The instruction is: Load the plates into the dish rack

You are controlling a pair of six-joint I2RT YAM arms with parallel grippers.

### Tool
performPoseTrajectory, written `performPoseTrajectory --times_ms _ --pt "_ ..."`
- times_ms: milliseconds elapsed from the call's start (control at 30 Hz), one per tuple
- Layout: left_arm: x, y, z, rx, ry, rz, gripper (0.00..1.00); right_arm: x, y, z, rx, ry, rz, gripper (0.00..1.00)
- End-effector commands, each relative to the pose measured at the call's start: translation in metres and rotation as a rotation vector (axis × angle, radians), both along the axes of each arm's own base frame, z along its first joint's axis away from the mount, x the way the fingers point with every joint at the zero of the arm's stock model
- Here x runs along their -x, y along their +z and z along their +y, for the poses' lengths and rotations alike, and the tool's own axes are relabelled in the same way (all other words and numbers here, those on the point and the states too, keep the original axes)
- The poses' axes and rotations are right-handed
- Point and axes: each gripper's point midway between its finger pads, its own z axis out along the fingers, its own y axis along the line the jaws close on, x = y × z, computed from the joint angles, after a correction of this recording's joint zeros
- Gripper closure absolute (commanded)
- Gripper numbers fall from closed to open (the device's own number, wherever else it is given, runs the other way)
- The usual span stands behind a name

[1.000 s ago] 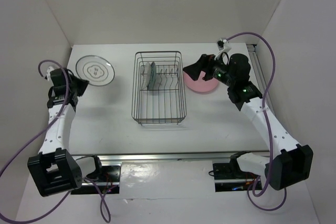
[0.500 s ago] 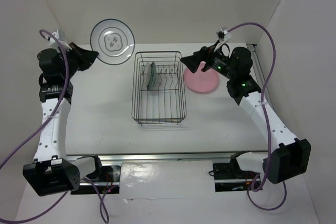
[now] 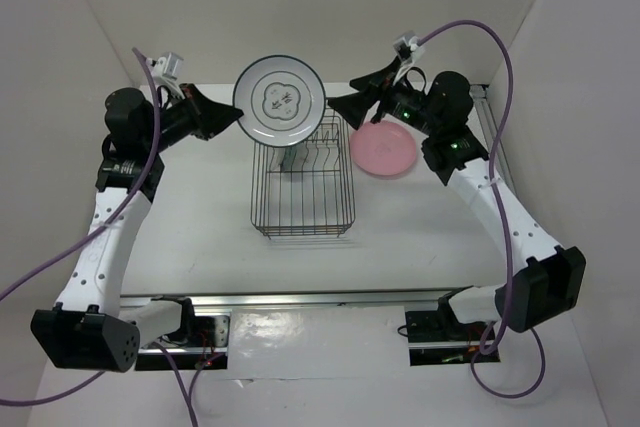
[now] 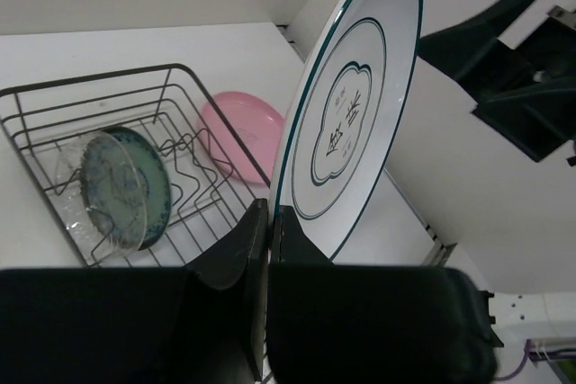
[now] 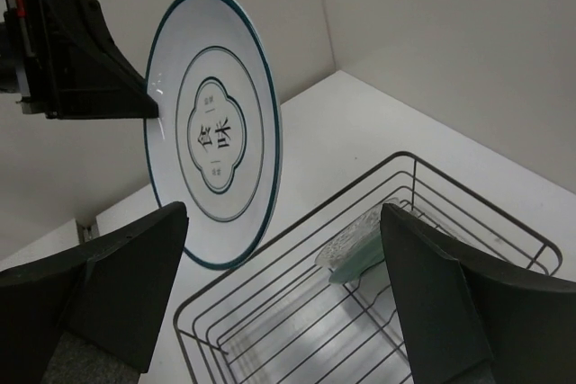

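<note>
Lifting is the change. A second ago the ringed plate (image 3: 279, 100) was already held over the upper left of the desk (image 3: 190, 227). Now it is held face up in the upper middle of the overhead view, above the far end of the dish rack (image 3: 302, 234) and clear of the wires. The left pincer (image 3: 236, 115) is clamped nearly closed on the plate's left rim, and the left wrist view shows both fingers pinching that edge.

The right pincer (image 3: 340, 94) has risen from over the pink plate (image 3: 385, 152). It now stands spread wide and empty, just beside the ringed plate's right rim and not touching it.

Two plates already stand among the prongs at the rack's upper left. They are the teal patterned plate (image 4: 135, 188) and, against it, the wavy-edged glass plate (image 4: 67, 188). The pink plate rests flat on the desk, just right of the rack.

The task therefore looks about half done, with the third plate in transit. The open right pincer facing the rim suggests a handover or a steadying hold. Either way, the plate must come down vertically into a free slot without knocking the two plates already standing.
</note>
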Motion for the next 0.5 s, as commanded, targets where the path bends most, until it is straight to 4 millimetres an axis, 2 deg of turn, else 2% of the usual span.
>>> performPoseTrajectory --times_ms 0,100,167,233,300,333,367,400,467 --pt "0.022 0.043 -0.019 -0.006 -0.105 -0.188 1.0 0.007 0.016 0.011 0.024 0.044 -0.089 0.06" --pt "0.027 0.044 -0.026 0.001 -0.137 -0.191 1.0 0.004 0.013 0.016 0.038 0.018 -0.084 0.07" --pt "0.029 0.042 -0.028 0.013 -0.156 -0.179 1.0 -0.002 0.004 0.019 0.041 0.02 -0.057 0.11" --pt "0.031 0.042 -0.031 0.014 -0.166 -0.179 1.0 -0.004 0.009 0.02 0.019 0.022 -0.07 0.23" --pt "0.031 0.044 -0.031 0.02 -0.166 -0.182 1.0 -0.002 0.005 0.027 0.02 0.049 -0.053 0.36" --pt "0.033 0.044 -0.032 0.02 -0.177 -0.182 1.0 -0.004 0.005 0.028 0.022 0.05 -0.048 0.52" --pt "0.033 0.044 -0.032 0.02 -0.177 -0.182 1.0 -0.002 0.01 0.031 0.016 0.049 -0.057 0.59" --pt "0.033 0.044 -0.032 0.02 -0.177 -0.182 1.0 -0.005 0.006 0.032 0.02 0.05 -0.049 0.65" --pt "0.032 0.041 -0.032 0.02 -0.177 -0.18 1.0 -0.003 0.006 0.035 0.018 0.05 -0.048 0.67"
